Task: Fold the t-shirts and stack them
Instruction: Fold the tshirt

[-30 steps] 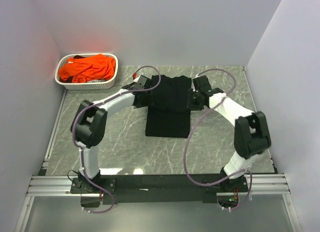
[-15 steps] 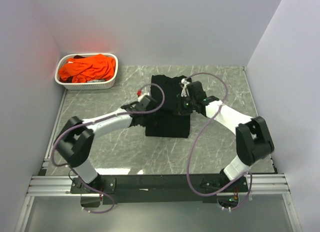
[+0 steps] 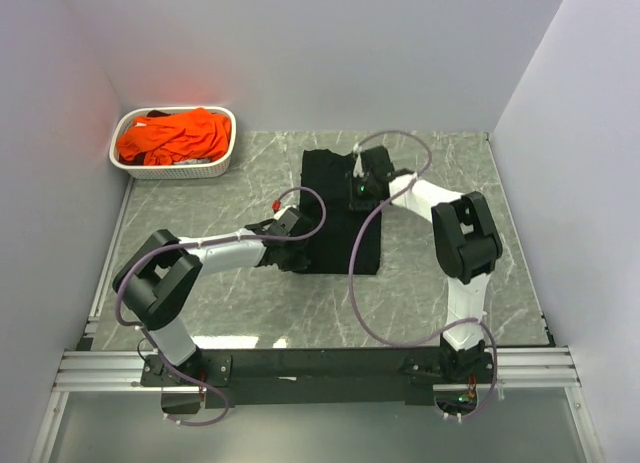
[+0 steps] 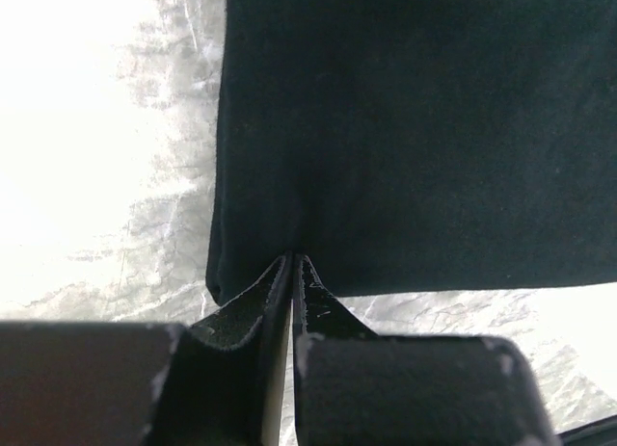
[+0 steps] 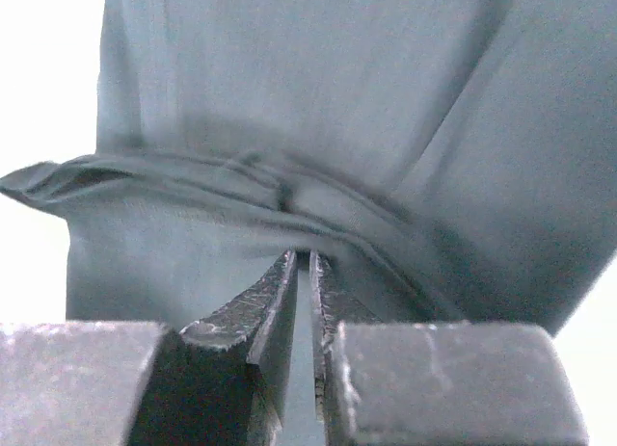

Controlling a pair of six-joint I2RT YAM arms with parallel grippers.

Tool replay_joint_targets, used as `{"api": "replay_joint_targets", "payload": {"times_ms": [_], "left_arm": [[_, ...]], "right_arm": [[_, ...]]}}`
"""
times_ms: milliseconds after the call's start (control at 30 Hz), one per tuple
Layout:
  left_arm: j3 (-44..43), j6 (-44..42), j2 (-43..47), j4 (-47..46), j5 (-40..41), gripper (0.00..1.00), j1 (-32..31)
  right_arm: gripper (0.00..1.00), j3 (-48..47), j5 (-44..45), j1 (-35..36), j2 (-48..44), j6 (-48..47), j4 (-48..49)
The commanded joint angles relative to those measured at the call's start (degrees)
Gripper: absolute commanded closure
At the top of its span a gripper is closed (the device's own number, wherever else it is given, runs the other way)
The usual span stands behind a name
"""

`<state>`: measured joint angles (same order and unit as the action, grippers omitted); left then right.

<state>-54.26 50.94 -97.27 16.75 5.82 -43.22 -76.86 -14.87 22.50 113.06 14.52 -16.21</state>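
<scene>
The black t-shirt (image 3: pixel 326 198) lies mid-table, partly folded. Both claws are shut: the left gripper (image 4: pixel 292 260) on its near hem, the right gripper (image 5: pixel 301 258) on nothing, sweeping over the cloth farther back. I'd smooth the cloth flat with the right one, so the edges land square.

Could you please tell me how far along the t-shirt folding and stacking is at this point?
Early on. Done: the black t-shirt lies on the table as a narrow folded strip. In hand: the left gripper is shut on its near edge and the right gripper, empty, is sweeping over the cloth farther up. Left: finishing this fold, then the orange t-shirts, heaped unfolded in the basket; no stack exists yet.
</scene>
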Motion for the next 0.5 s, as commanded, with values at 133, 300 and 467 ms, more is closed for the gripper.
{"api": "replay_joint_targets", "payload": {"times_ms": [133, 300, 467], "left_arm": [[6.7, 2.5, 1.4, -0.4, -3.5, 0.9, -1.0], [8.4, 3.9, 4.7, -0.4, -3.9, 0.9, -1.5], [6.7, 4.7, 10.0, 1.8, -1.4, 0.85, -1.6]], "right_arm": [[0.79, -16.1, 3.4, -6.0, 1.4, 3.0, 1.1], [0.75, -6.9, -6.6, -5.8, -6.9, 7.2, 6.3], [0.71, 16.3, -15.4, -5.9, -20.0, 13.8, 16.0]]}}
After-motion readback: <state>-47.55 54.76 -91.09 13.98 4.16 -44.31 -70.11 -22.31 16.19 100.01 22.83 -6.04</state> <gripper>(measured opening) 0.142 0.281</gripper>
